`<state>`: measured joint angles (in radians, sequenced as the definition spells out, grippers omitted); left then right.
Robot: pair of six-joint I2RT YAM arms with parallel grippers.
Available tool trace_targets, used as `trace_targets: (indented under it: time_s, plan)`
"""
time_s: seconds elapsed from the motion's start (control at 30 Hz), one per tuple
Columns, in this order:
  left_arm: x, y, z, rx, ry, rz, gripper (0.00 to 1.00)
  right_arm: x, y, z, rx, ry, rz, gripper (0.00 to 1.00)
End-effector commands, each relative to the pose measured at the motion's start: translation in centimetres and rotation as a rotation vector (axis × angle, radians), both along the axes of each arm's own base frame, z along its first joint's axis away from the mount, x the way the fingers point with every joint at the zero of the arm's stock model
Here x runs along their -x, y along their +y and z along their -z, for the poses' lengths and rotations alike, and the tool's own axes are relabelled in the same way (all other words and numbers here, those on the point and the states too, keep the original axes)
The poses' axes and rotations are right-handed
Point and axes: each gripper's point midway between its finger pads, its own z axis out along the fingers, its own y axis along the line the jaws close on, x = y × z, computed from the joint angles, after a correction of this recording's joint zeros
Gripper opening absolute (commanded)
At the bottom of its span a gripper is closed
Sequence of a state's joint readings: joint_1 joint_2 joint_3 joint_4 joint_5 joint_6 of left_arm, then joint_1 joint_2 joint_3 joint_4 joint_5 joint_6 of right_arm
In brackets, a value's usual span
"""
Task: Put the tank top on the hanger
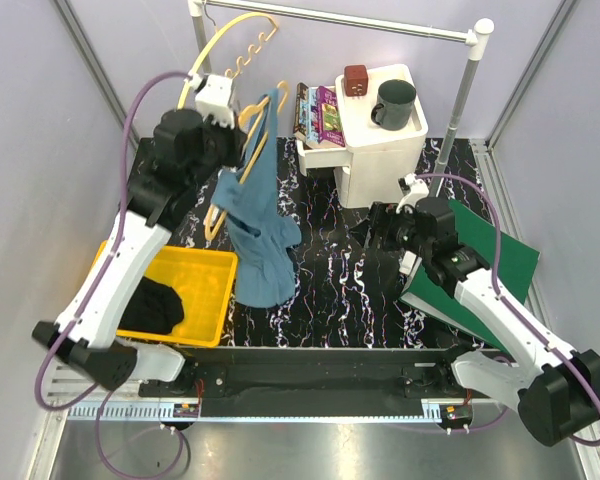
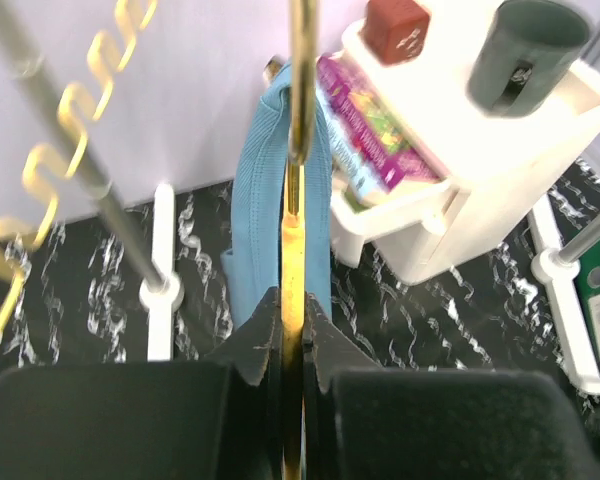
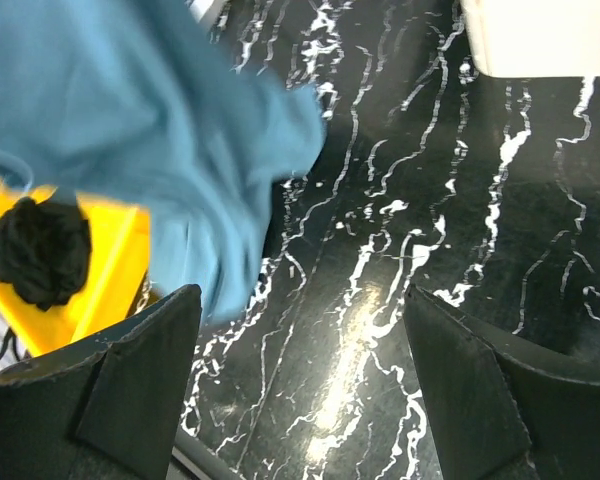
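Left of the white cabinet [image 1: 380, 150], the left gripper [image 2: 293, 325] is pressed together on the thin edge of the hanger [image 2: 293, 250], holding it raised. One strap of the tank top [image 1: 255, 215] is draped over the hanger, and the rest hangs crumpled, its lower end just beside the yellow bin [image 1: 208, 262]. In front of the cabinet, the right gripper [image 3: 300, 300] hovers spread wide above the marbled mat [image 3: 430, 200], holding nothing.

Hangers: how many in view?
2. The orange-yellow hanger is clamped in the left gripper, with the tank top draped on it. The paler wavy-edged hanger hangs by the rail, back left. None seems hidden.
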<state>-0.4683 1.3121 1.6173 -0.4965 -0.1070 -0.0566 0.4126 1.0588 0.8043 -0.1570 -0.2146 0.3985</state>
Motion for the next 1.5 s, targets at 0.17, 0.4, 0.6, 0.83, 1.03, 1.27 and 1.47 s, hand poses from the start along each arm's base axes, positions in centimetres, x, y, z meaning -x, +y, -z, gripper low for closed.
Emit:
trace_targets:
  time_s: [0.17,0.4,0.6,0.83,1.03,1.27,1.47]
  plan:
    - [-5.9,-3.8,-7.6,-0.003,-0.145,0.138,0.0,1.1,1.2,-3.3,-0.12,-0.092,-0.072,0.9]
    - [-9.5,-4.0,-10.7,0.018,-0.23,0.116,0.0,1.4,1.8,-2.9,-0.142,-0.079,-0.106,0.9]
    - [-12.0,-2.7,-11.3,0.051,-0.261,0.084,0.0,1.3,2.3,-2.7,-0.157,-0.083,-0.125,0.9]
    - [-13.5,-2.1,-11.9,0.098,-0.297,0.108,0.0,1.3,2.8,-2.6,-0.174,-0.074,-0.147,0.89]
    - [-14.5,-2.4,-12.6,0.136,-0.328,0.119,0.0,1.4,3.0,-2.7,-0.182,-0.077,-0.158,0.89]
    - [-16.2,-2.9,-12.8,0.192,-0.359,0.133,0.0,1.9,3.3,-3.1,-0.205,-0.081,-0.187,0.89]
    - [-17.0,-2.4,-13.4,0.242,-0.386,0.127,0.0,2.0,3.5,-3.2,-0.217,-0.087,-0.198,0.89]
